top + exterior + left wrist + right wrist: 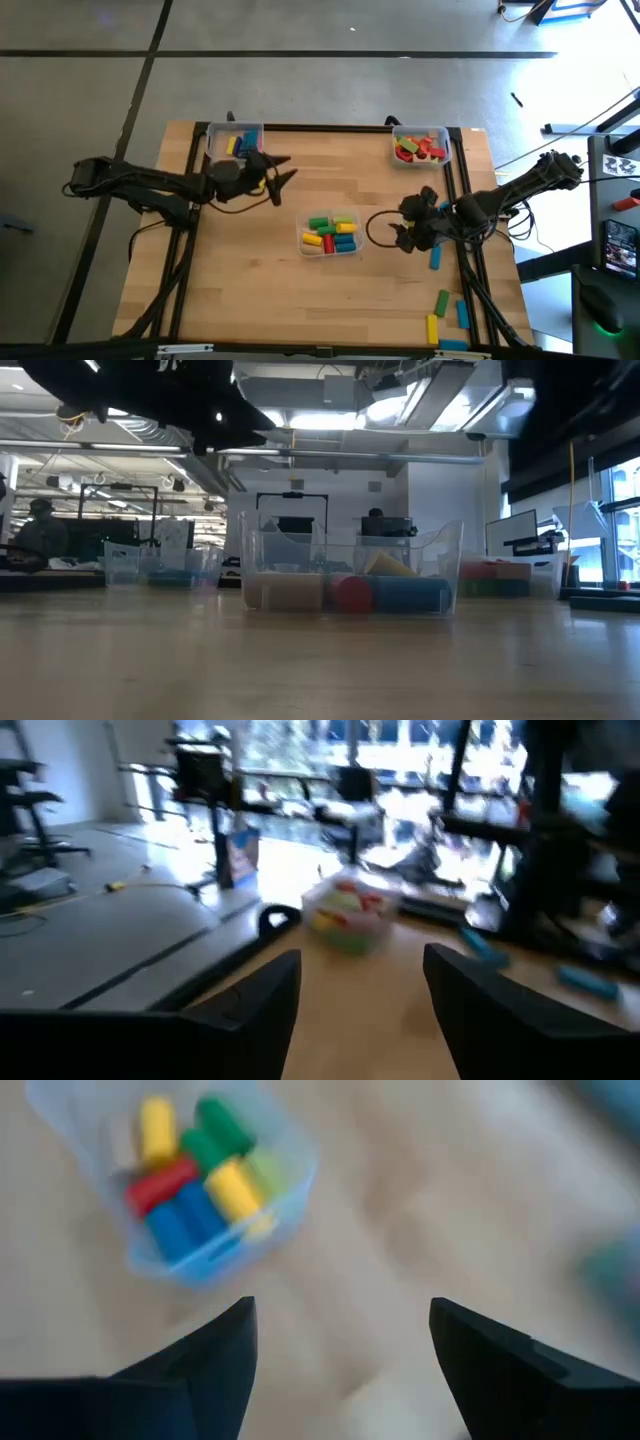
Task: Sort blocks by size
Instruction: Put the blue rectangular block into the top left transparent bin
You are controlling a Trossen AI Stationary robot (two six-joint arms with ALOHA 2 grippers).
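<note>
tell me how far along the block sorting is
Mostly done: blocks fill the middle bin, the left bin and the right bin. Nothing is in hand; the left gripper and right gripper show open jaws. Left: the loose blocks at the table's near right corner.

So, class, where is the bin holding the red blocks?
In the high view, the bin of red blocks sits at the table's far right corner, beyond the right gripper.

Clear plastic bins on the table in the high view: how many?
3. One bin at the far left corner, one bin at the far right corner, one bin in the middle of the table. None looks hidden.
</note>
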